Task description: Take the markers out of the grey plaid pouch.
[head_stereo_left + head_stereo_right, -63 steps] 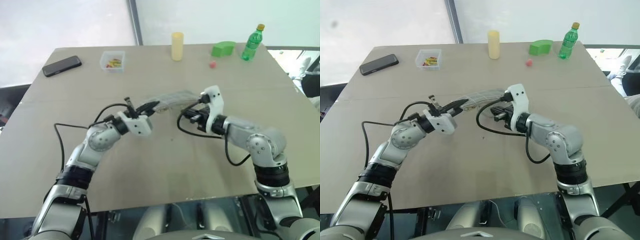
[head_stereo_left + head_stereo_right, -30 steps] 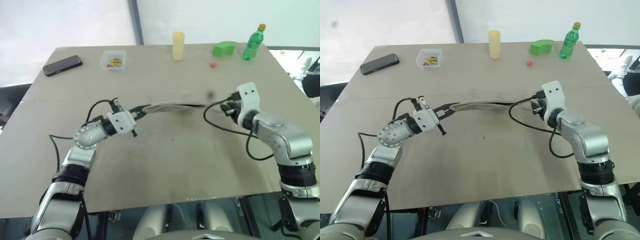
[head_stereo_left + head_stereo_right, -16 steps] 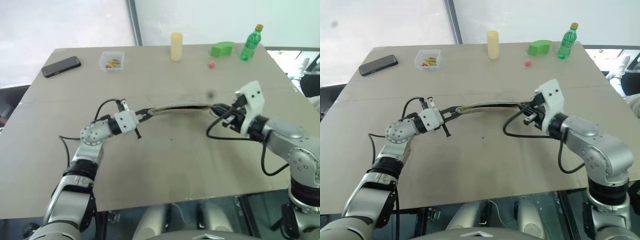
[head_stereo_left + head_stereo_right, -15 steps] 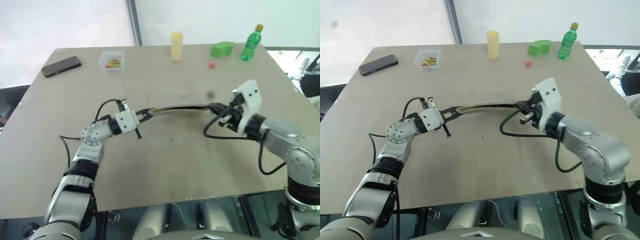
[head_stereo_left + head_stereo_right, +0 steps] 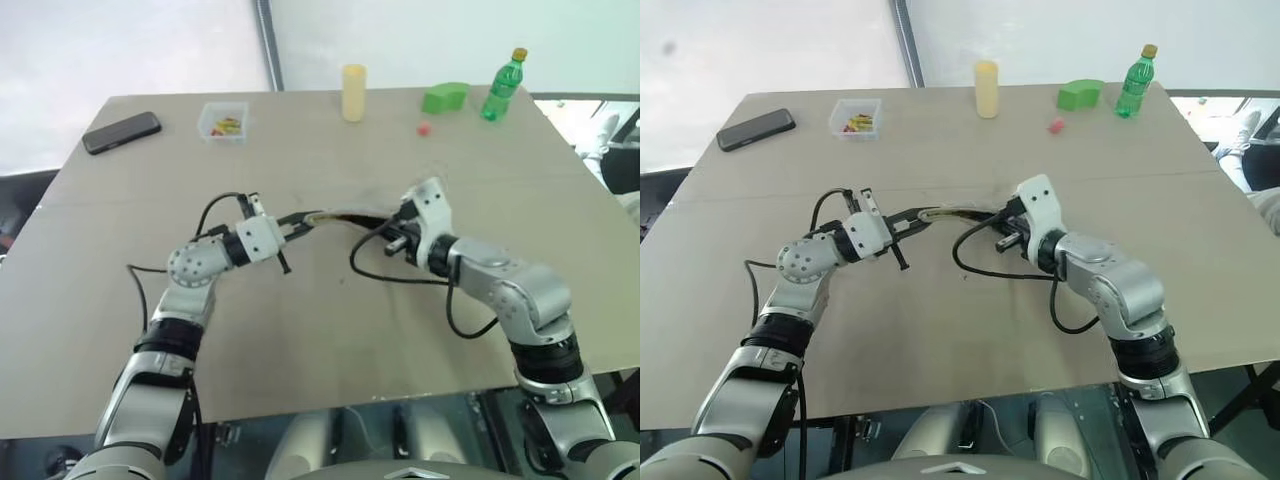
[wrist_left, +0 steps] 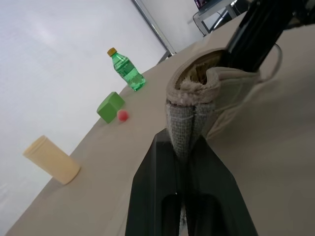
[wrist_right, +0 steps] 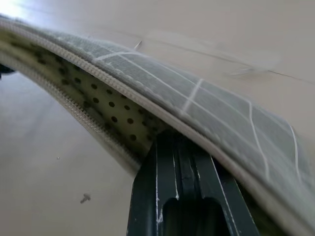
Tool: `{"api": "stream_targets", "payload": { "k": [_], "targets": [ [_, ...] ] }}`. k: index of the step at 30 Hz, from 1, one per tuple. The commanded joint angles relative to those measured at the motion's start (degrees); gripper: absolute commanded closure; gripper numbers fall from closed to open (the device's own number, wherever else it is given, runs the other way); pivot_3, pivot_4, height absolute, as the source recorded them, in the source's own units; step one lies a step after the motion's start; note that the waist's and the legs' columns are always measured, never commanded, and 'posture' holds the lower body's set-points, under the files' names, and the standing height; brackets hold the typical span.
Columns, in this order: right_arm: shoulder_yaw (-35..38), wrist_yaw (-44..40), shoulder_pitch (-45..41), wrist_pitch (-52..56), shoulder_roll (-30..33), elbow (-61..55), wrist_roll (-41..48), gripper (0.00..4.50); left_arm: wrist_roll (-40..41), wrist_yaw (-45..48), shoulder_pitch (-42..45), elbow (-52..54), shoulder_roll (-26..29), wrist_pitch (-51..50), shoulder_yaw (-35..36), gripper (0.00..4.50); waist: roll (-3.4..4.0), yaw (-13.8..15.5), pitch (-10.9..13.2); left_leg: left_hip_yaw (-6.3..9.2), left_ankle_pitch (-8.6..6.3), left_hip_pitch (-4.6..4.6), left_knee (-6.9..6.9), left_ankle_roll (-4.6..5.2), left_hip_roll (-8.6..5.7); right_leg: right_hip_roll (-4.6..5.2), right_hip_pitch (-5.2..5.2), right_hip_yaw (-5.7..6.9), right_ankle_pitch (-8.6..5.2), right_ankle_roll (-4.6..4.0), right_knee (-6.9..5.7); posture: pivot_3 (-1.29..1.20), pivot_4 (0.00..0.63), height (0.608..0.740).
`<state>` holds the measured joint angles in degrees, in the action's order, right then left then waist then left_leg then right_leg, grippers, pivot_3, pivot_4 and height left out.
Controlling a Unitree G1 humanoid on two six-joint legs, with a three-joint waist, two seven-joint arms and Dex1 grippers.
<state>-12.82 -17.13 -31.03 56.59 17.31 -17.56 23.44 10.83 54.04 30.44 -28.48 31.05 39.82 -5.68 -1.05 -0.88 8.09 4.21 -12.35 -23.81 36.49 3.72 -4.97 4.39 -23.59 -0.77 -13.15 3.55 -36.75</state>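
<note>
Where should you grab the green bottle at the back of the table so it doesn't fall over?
Probably around the middle of the green bottle, fingers level, coming in from the front. It stands upright and slim with a narrow yellow-capped neck, and the green block stands close on one side, so the front looks freest.

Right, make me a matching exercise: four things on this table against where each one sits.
Things:
1. black flat phone
2. green plastic bottle
3. clear small tray
4. grey plaid fabric pouch

Places:
A. far right corner
B. mid-table, between the two grippers
C. far left corner
D. far side, just right of the phone

Pairs: 1-C, 2-A, 3-D, 4-B
</note>
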Motion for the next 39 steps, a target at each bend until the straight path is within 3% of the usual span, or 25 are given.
{"api": "stream_targets", "payload": {
  "k": [1,4,6,11,18,24,27,30,36,39],
  "targets": [
    [-6.71,-3.13,-3.34,-6.62,3.1,2.49,-7.16,4.44,6.01,2.04,-1.36,7.02,-0.19,-10.55,0.97,4.5,0.01,-0.06,0.0,0.0,0.0,0.0,0.01,0.0,0.0,-0.11,0.0,0.0,0.0,0.0,-0.01,0.0,0.15,0.74],
    [-13.95,-8.17,-7.29,-9.89,11.1,1.7,-14.67,4.44,18.29,6.72,-4.49,16.58,0.78,-31.23,1.31,4.5,0.05,-0.08,0.03,0.0,0.0,0.0,0.04,0.0,0.0,-0.16,0.01,-0.01,0.0,0.0,-0.02,0.0,0.15,0.74],
    [-15.42,-11.24,-8.72,-10.37,14.81,0.05,-16.35,4.44,22.33,7.53,-5.49,20.28,1.01,-38.13,2.56,4.5,0.04,0.06,0.04,0.02,0.0,-0.03,0.06,0.0,0.0,-0.17,0.01,0.02,-0.01,0.0,0.03,0.0,0.15,0.74],
    [-8.55,-22.93,-16.51,-7.27,27.22,-6.72,-14.2,4.44,34.54,9.17,-7.02,26.03,0.0,-52.89,7.17,4.5,0.22,0.03,0.21,0.03,-0.01,-0.04,0.05,0.0,0.06,-0.16,0.01,0.0,-0.01,0.0,0.06,0.0,0.15,0.74],
    [-10.55,-33.95,-17.32,-5.48,35.14,-11.74,-12.26,4.44,33.46,9.93,-10.75,28.71,0.08,-60.18,6.32,4.5,0.03,0.08,0.09,0.13,-0.08,-0.01,-0.05,0.06,0.21,-0.03,0.12,-0.04,-0.01,-0.01,0.26,0.0,0.15,0.74],
    [-17.84,-33.75,-13.6,-10.52,31.4,-8.84,-17.75,4.44,28.87,9.96,-17.56,31.7,0.07,-60.86,4.08,4.5,0.03,0.18,0.09,0.04,-0.08,-0.02,-0.05,0.06,0.16,0.1,0.09,-0.17,-0.01,-0.02,0.24,0.0,0.15,0.74],
    [-19.64,-34.57,-11.91,-12.72,30.4,-8.58,-19.66,3.65,26.29,10.15,-19.41,32.71,0.05,-58.53,3.92,4.5,0.03,0.39,0.09,0.05,-0.08,-0.02,-0.04,0.05,0.16,0.13,0.1,-0.16,0.0,-0.02,0.24,0.0,0.15,0.74],
    [-18.93,-35.06,-10.87,-12.4,28.29,-10.24,-18.97,2.21,24.3,9.59,-20.55,32.86,0.19,-57.23,4.18,4.5,0.03,0.33,0.09,0.05,-0.08,-0.01,-0.04,0.05,0.16,0.13,0.1,-0.17,0.0,-0.03,0.24,0.0,0.15,0.74],
    [-21.63,-34.97,-11.08,-15.11,25.34,-7.57,-22.77,2.21,16.99,3.64,-20.51,28.14,0.06,-54.65,4.64,4.5,0.03,0.21,0.07,0.07,-0.09,0.04,-0.04,0.05,0.19,0.1,0.1,-0.15,0.01,-0.06,0.17,0.0,0.15,0.74],
    [-22.62,-35.1,-12.93,-16.83,22.93,-3.99,-24.95,2.21,17.4,2.72,-20.04,27.1,-0.58,-54.28,5.91,4.5,0.03,0.18,0.06,0.07,-0.09,0.05,-0.03,0.04,0.17,0.09,0.11,-0.15,0.02,-0.06,0.17,0.0,0.15,0.74]
  ]
}}
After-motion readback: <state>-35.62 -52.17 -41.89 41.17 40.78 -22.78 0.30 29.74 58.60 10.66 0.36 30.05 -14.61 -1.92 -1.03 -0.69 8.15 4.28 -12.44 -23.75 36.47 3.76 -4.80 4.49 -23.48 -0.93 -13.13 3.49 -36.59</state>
